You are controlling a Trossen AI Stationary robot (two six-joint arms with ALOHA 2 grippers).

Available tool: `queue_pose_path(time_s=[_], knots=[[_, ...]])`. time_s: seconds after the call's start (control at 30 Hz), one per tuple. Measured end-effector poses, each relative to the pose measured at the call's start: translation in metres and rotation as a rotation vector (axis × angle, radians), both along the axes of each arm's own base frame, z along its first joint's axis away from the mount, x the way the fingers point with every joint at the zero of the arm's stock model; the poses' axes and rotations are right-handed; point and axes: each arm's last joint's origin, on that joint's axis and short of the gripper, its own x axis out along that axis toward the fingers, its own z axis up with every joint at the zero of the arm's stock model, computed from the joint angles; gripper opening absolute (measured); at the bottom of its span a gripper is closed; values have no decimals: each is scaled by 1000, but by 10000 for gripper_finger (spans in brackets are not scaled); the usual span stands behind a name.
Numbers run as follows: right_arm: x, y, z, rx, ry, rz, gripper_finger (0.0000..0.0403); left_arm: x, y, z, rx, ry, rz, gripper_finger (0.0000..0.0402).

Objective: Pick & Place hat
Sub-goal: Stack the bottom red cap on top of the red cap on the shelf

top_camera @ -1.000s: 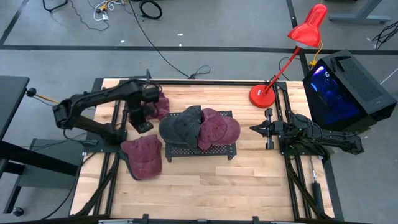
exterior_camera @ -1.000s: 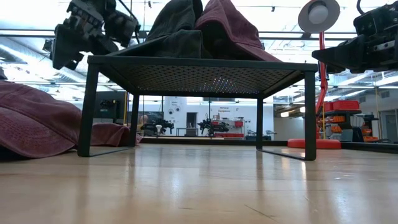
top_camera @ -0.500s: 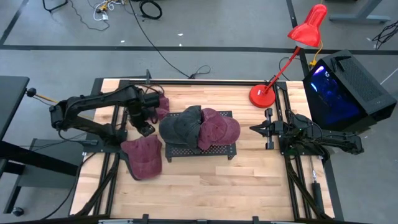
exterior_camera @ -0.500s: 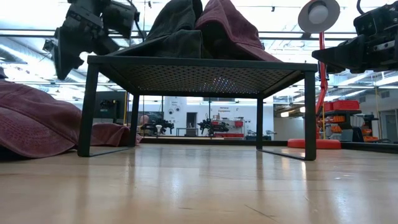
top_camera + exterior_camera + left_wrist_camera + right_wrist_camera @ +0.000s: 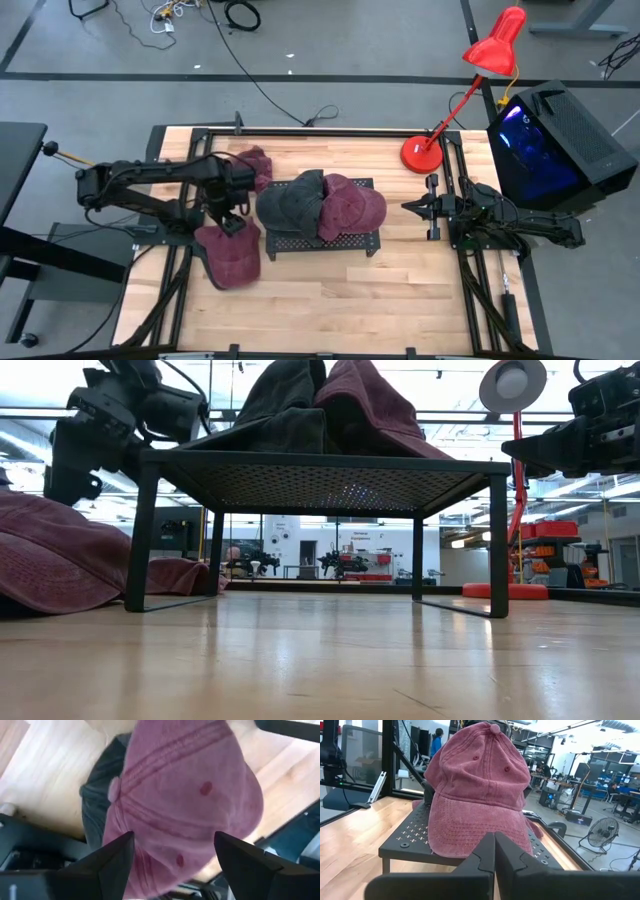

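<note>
Left wrist view: unmarked maroon cap.

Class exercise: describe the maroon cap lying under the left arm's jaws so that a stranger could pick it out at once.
Start at the black perforated rack in the table's middle. Left of it, at the near corner, a maroon cap lies on top of a dark cap, directly below the open left gripper. Unlike the caps piled on the rack and the far maroon cap, it lies nearest the table's front edge.
</note>
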Motion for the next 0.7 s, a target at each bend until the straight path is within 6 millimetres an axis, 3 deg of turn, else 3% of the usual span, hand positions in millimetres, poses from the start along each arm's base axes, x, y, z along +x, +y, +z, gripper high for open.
queue_pose_path(time_s=[0.3, 0.7], knots=[[0, 0, 0, 0, 0, 0, 4, 2, -3, -10, 27, -19, -10, 259], [0, 0, 0, 0, 0, 0, 4, 1, -3, -11, 24, -16, -10, 101]])
